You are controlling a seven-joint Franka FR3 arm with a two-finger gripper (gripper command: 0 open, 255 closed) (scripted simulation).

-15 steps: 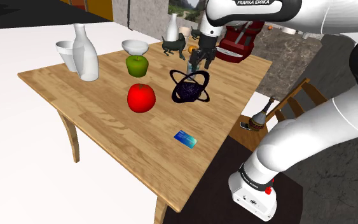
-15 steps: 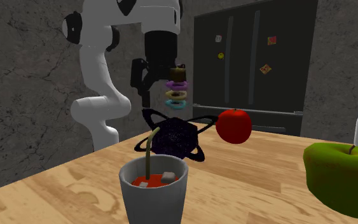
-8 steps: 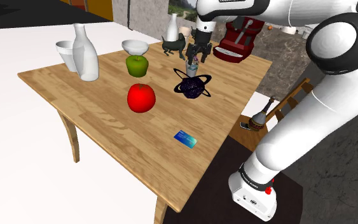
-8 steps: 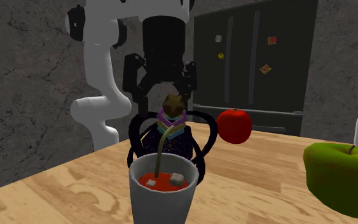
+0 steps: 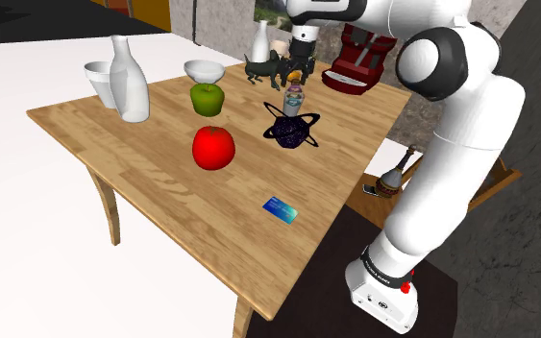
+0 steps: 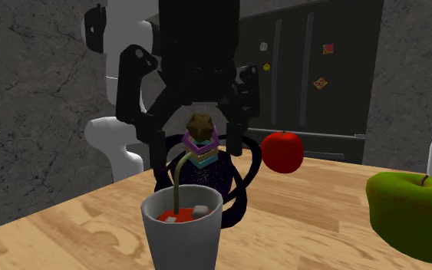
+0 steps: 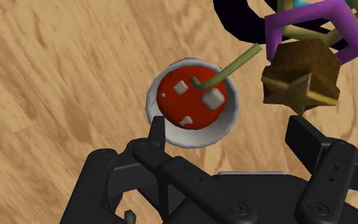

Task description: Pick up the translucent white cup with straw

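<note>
Cup (image 7: 217, 127) with straw (image 7: 231, 67) seen upright on table (image 7: 56, 76), red drink and ice inside, just beside ringed dark orb (image 6: 214, 175). Gripper (image 7: 231, 133) positioned above, fingers spread; one fingertip (image 7: 156, 130) seen over cup rim, cup not clasped.

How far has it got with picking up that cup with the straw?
Approach looks done: the open jaws hang over the cup, which stands on the table. In hand: lining up, since the cup sits nearer one jaw than the other. Left: lowering, closing and lifting; nothing is gripped yet.
</note>
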